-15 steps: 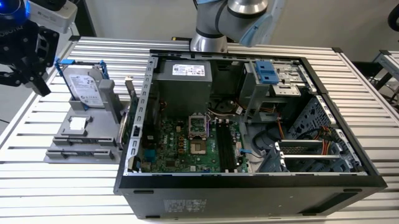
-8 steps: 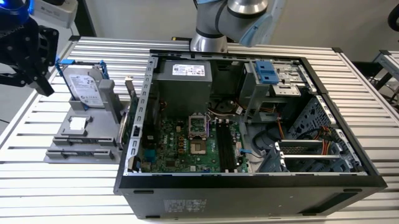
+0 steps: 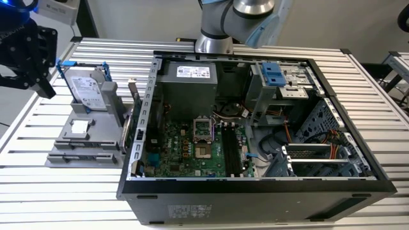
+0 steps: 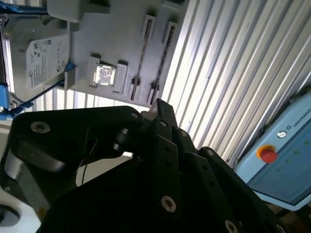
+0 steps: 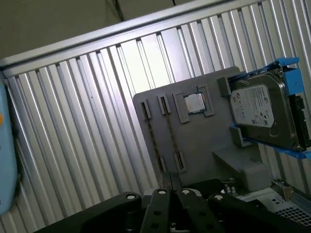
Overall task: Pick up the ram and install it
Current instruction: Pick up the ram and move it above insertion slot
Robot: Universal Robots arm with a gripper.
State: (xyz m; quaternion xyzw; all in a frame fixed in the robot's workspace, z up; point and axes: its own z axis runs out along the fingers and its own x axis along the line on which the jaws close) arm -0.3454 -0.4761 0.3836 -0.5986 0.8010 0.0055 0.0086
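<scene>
While the exterior view shows the case (image 3: 255, 188), both wrist views show clenched fingers (image 5: 161, 201) (image 4: 164, 141).

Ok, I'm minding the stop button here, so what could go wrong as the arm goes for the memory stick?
The gripper is above the gray holder, where the hard drive and a bare chip sit close to the narrow slots; a slightly off descent might knock them. The motherboard's slots lie deep in the case beside loose cables, which could snag anything reaching in.
</scene>
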